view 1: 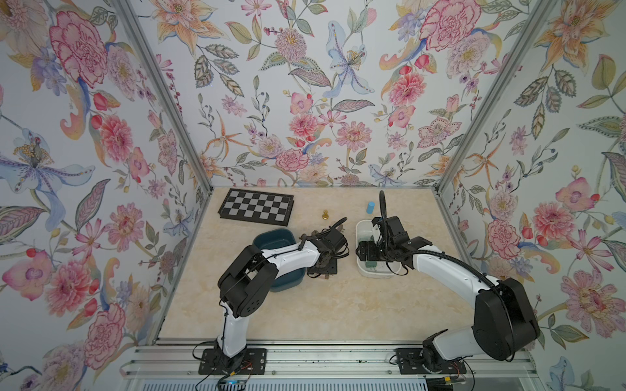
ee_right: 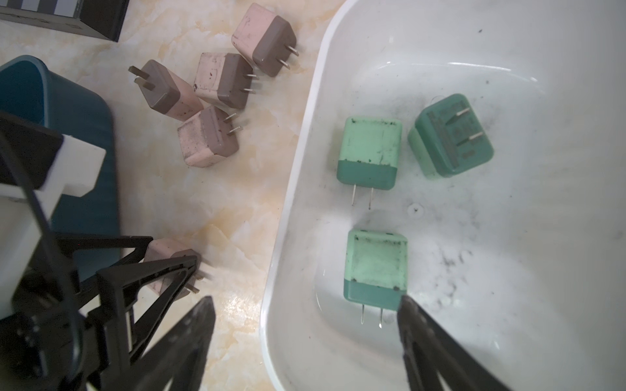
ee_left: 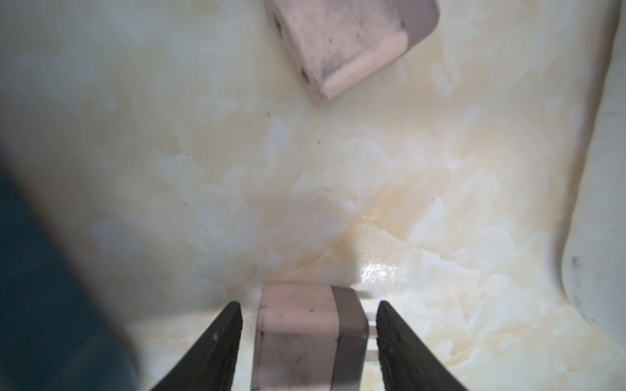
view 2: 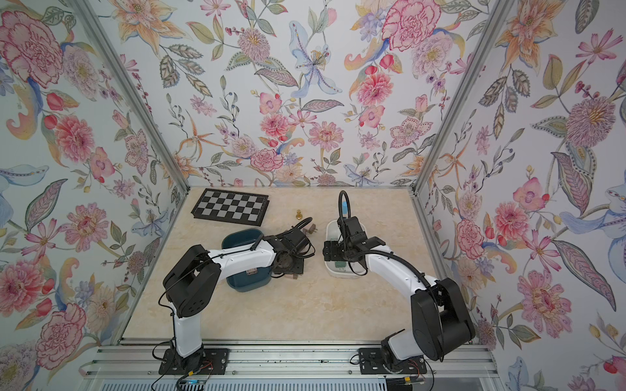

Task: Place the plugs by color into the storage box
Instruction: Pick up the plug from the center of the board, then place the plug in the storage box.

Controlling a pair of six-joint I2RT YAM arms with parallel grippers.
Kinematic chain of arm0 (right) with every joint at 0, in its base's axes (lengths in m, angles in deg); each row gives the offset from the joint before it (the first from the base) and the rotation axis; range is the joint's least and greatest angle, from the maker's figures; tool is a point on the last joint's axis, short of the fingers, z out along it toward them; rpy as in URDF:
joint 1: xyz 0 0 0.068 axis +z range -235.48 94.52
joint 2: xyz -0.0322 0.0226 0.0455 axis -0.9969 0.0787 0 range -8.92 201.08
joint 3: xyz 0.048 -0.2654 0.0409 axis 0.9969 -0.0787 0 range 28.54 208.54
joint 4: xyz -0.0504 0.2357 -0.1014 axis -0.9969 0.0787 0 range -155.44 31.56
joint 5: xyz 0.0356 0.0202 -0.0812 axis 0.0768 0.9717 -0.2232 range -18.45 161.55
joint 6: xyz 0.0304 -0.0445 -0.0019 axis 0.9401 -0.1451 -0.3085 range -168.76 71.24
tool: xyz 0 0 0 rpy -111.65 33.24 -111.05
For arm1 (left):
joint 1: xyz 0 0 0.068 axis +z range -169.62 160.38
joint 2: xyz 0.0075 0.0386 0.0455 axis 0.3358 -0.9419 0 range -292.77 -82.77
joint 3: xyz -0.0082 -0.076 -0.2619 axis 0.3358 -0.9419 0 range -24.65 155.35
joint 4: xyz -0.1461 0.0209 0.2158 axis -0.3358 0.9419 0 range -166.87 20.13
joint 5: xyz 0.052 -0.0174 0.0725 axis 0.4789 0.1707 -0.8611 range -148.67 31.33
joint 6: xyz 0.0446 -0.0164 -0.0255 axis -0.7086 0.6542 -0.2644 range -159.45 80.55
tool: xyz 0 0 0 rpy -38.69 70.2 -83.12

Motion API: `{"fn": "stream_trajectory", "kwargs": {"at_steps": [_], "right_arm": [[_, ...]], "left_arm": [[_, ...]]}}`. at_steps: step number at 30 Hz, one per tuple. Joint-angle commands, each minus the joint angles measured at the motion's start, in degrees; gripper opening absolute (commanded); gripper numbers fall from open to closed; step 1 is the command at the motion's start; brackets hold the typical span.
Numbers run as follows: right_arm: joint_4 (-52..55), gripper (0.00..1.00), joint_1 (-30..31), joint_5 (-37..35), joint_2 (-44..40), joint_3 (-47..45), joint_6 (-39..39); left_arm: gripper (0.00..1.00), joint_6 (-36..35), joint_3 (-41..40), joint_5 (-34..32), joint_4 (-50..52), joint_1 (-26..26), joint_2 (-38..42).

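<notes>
The left gripper (ee_left: pixel 309 304) is open, its jaws straddling 1 pink plug (ee_left: pixel 305 338) with a gap on each side. This plug lies on the table (ee_right: pixel 203 203) just outside the white storage box (ee_right: pixel 508 243) (between it and the blue bin (ee_right: pixel 84 142)). The right gripper (ee_right: pixel 306 299) is spread wide and empty, with 1 finger inside the box and 1 outside its rim. 3 green plugs (ee_right: pixel 369 152) lie inside the box; 4 more pink plugs (ee_right: pixel 216 81) cluster just beside it.
</notes>
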Motion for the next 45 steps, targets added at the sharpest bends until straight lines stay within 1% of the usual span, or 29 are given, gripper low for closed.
{"fn": "stream_trajectory", "kwargs": {"at_steps": [1,6,11,20,25,30,34,38,41,43,45], "right_arm": [[0.0,0.86,0.4,0.1,-1.0,-0.5,0.6],[-0.1,0.86,0.7,-0.1,-0.7,-0.7,0.6],[-0.1,0.86,1.1,-0.6,-0.5,-1.0,0.7],[-0.1,0.86,1.2,-0.8,-0.7,-0.9,0.6],[-0.1,0.86,1.3,-0.7,-0.5,-0.7,0.6],[-0.1,0.86,1.4,-0.7,-0.1,-0.7,0.6],[-0.1,0.86,1.7,-0.7,0.3,-0.6,0.8],[-0.1,0.86,2.1,-0.9,0.9,-0.2,0.8],[-0.1,0.86,2.3,-1.0,1.2,0.1,0.7],[-0.1,0.86,2.6,-1.0,1.5,0.3,0.7],[-0.1,0.86,2.9,-1.0,1.8,0.6,0.8]], "left_arm": [[0.61,0.3,-1.8,-0.5,-0.1,-0.4,0.9],[0.54,0.2,-3.0,-0.9,-1.1,-0.3,1.8],[0.49,-0.2,-1.9,-0.8,-1.9,-0.3,2.1],[0.45,-2.3,2.9,-3.2,2.2,0.3,3.7],[0.45,-3.7,4.0,-4.4,4.3,2.6,6.4],[0.45,-6.1,4.1,-6.1,7.3,6.5,10.7],[0.45,-8.1,1.8,-7.4,9.0,11.2,15.4],[0.45,-10.5,-3.8,-8.0,9.0,17.8,20.3],[0.45,-12.8,-8.8,-7.9,7.6,23.6,24.4],[0.45,-14.3,-11.7,-7.2,5.7,27.4,25.4],[0.45,-15.4,-13.0,-7.4,4.6,29.9,25.0]]}}
